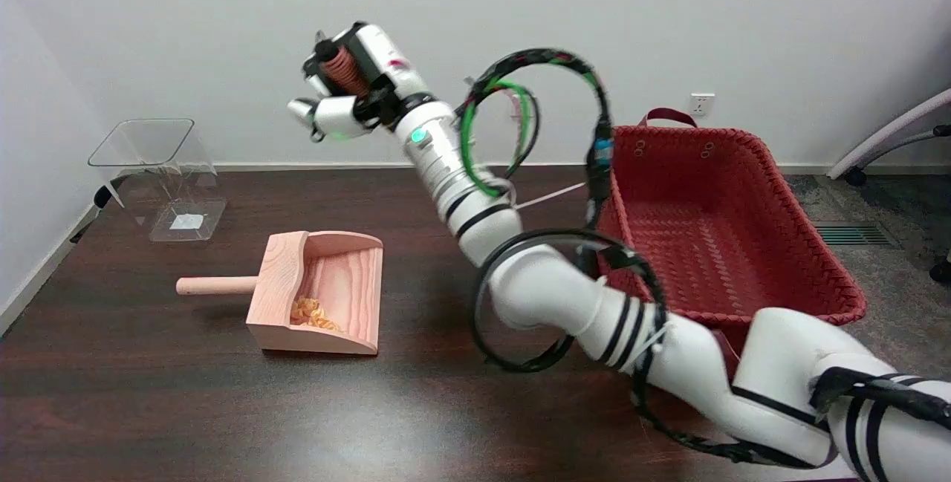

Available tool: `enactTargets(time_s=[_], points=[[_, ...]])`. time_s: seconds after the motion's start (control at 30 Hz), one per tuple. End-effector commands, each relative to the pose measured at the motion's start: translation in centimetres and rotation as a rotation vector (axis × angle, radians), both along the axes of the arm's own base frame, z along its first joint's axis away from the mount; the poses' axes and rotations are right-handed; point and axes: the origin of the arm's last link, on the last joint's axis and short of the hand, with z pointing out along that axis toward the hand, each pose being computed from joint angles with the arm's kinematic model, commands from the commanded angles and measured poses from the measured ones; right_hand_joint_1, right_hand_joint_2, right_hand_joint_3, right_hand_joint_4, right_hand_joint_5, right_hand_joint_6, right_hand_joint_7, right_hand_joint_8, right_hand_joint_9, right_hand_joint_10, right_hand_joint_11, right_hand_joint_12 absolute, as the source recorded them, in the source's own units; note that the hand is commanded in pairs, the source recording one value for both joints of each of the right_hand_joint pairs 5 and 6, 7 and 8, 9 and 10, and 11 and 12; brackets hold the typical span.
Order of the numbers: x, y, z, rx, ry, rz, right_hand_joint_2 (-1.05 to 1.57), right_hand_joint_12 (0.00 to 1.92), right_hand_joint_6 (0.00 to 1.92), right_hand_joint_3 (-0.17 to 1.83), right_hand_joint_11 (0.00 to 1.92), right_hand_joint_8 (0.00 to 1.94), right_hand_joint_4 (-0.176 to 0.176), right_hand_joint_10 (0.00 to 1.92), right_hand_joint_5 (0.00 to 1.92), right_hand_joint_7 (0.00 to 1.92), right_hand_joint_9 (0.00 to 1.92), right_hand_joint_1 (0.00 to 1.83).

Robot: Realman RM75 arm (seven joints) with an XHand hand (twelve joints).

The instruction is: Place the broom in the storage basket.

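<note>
Head view, Ana: where is the broom (343, 70) right now?

Up in the air, Ben, well to the left of the red basket (781, 170) and higher than its rim. The robot hand (348, 92) has its fingers curled round a reddish-brown, wound-looking section. I take that for the broom's bound neck. No bristles show from here.

So it is gripped, not just resting there?

It looks gripped. The fingers wrap it and nothing else supports it.

How would you expect it to handle?

Light, I would guess. A small table broom is stiff at the binding and soft at the bristle end. The wound part gives a rough, non-slip hold, so that is the sensible place to grip. Squeezing the bristles would only let it flop.

Anything between it and the basket?

Only the arm's own cables. The wooden dustpan (319, 296), with crumbs (312, 311) inside, sits on the surface (223, 408) left of the basket. A clear container (160, 177) stands farther left still. The basket's open mouth faces up.
</note>
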Motion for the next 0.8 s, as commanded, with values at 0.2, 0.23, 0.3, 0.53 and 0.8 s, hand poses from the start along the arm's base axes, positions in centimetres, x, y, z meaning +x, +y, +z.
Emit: enactTargets(time_s=[0.2,0.23,0.3,0.53,0.8], points=[[7.8,1.1,11.2,-0.131,0.057,0.199,1.23,1.92,1.92,0.44,1.92,1.92,0.0,1.92,1.92,1.92,1.92,1.36],[8.1,1.1,11.7,-0.133,0.065,0.205,1.23,1.92,1.92,0.43,1.92,1.92,0.0,1.92,1.92,1.92,1.92,1.35],[8.7,1.2,12.7,-0.14,0.08,0.218,1.24,1.92,1.92,0.43,1.92,1.92,0.0,1.92,1.92,1.92,1.92,1.35],[10.2,2.0,16.2,-0.195,0.079,0.253,1.25,1.92,1.92,0.42,1.92,1.92,0.0,1.92,1.92,1.92,1.92,1.34],[10.4,4.1,20.8,-0.268,0.07,0.25,1.26,1.92,1.92,0.41,1.92,1.92,0.0,1.92,1.92,1.92,1.92,1.34]])
